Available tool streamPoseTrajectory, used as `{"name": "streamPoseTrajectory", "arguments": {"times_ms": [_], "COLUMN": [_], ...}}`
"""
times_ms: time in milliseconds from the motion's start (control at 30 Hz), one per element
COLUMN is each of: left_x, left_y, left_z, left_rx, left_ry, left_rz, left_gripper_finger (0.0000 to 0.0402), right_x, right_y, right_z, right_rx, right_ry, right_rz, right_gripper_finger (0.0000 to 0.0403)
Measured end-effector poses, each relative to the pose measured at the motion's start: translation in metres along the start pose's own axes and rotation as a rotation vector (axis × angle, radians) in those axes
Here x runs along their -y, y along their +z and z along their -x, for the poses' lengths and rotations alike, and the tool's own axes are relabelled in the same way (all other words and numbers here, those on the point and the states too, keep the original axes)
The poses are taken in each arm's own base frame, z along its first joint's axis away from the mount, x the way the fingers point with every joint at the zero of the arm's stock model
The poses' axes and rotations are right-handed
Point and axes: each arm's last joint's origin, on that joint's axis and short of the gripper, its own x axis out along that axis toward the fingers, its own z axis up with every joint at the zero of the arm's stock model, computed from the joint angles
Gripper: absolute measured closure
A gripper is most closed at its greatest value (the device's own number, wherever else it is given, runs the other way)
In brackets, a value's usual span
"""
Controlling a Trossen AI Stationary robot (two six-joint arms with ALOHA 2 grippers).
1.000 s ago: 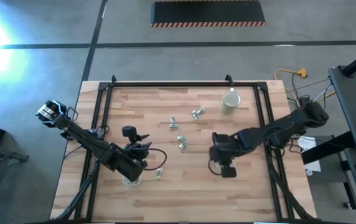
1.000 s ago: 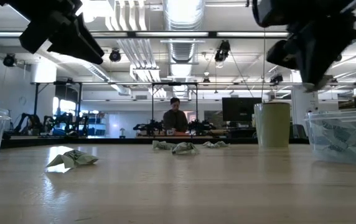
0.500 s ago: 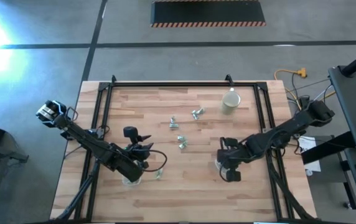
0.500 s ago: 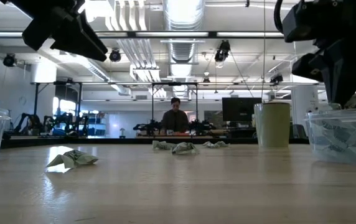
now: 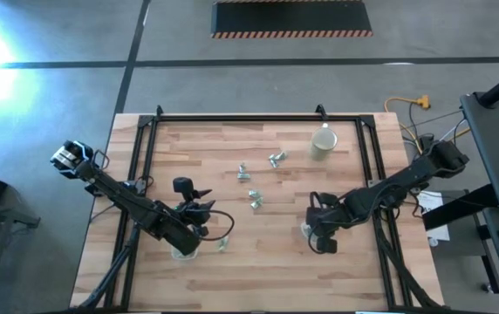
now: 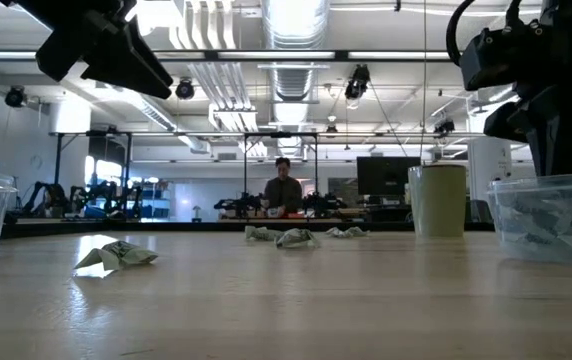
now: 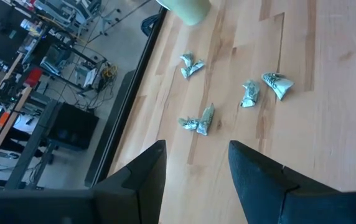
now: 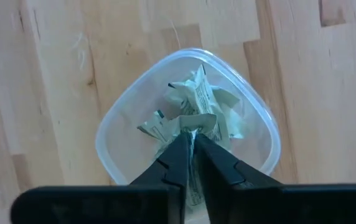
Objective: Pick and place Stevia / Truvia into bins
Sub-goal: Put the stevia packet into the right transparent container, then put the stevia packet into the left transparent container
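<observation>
- Clear plastic, the right bin (image 8: 187,130) now has the right tool (image 8: 190,146) directly over its mouth; a second ago this arm was further toward the middle of the counter, and it has since swung out and come down over the bin near the right part of the front edge.
- The right tool's fingers are pressed nearly together with a crumpled Stevia sachet (image 8: 193,127) at their tips, so it looks clenched on that sachet, held just above or among the sachets already in the bin.
- This reads as the delivery step nearly finished: what seems left is to let go so the sachet drops among the others.
- The left tool (image 7: 196,171) is partly open and grasps nothing; it has hardly moved, hanging above the left bin (image 5: 183,252) by the front-left part of the counter.
- A loose sachet (image 5: 224,242) lies just beside the left bin, and several sachets (image 5: 255,199) lie scattered around the middle of the wooden counter (image 5: 232,279), toward the beige cup (image 5: 323,143) near the far right corner.
- Much picking therefore remains, by my reckoning.
</observation>
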Motion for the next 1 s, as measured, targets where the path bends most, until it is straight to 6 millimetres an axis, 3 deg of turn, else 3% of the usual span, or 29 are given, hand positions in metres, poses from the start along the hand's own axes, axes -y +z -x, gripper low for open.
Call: {"name": "streamPoseTrajectory", "arguments": {"times_ms": [333, 567, 767, 1000], "left_x": [0.0, 0.001, 0.004, 0.015], "left_y": [0.0, 0.003, 0.011, 0.014], "left_z": [0.0, -0.001, -0.008, -0.023], "left_rx": [0.001, 0.008, -0.016, -0.092], "left_ry": [0.0, -0.023, -0.24, -0.553], "left_rz": [0.003, 0.039, 0.057, 0.059], "left_gripper_finger": [0.0244, 0.0244, 0.0244, 0.0244], "right_x": [-0.004, -0.011, -0.015, -0.014], "right_y": [0.003, 0.007, 0.008, 0.01], "right_z": [0.008, 0.039, 0.066, 0.073], "right_rx": [-0.014, 0.107, 0.31, 0.422], "right_ry": [0.06, 0.086, -0.014, -0.137], "right_rz": [0.007, 0.093, 0.231, 0.34], "right_gripper_finger": [0.0289, 0.028, 0.0293, 0.0302]}}
